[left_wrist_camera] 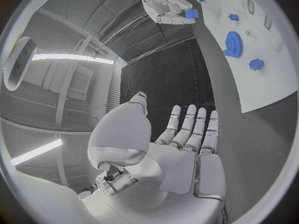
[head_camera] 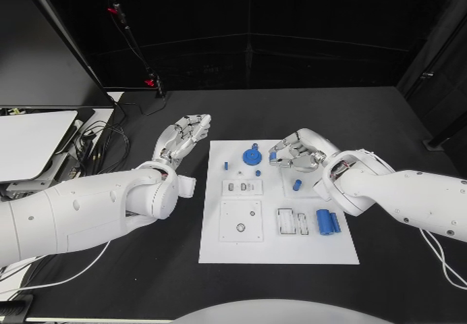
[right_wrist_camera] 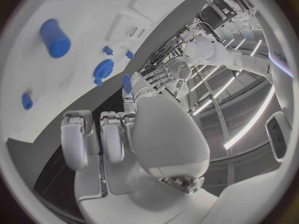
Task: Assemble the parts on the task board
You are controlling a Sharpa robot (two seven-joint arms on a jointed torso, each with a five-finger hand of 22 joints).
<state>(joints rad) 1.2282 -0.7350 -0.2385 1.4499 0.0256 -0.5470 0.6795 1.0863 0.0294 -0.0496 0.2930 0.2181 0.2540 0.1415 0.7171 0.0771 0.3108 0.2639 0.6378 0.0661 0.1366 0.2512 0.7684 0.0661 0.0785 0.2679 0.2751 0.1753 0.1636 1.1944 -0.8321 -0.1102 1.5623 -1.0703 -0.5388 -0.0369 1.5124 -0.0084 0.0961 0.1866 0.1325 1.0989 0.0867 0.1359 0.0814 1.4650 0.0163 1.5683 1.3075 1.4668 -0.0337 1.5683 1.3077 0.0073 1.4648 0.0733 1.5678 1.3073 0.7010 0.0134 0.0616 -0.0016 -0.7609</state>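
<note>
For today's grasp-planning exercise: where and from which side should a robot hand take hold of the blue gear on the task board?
Grip the blue gear by its toothed rim, coming straight down from above: it lies flat on the task board, so only rim and raised centre are exposed.

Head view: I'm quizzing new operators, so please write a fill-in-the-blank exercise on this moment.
1. The task board is coloured ____.
2. The left hand lies beside the board, fingers apart, holding ____.
3. The small blue part is pinched by the ____ hand.
4. The gear is coloured ____.

Missing words: white; nothing; right; blue
</note>
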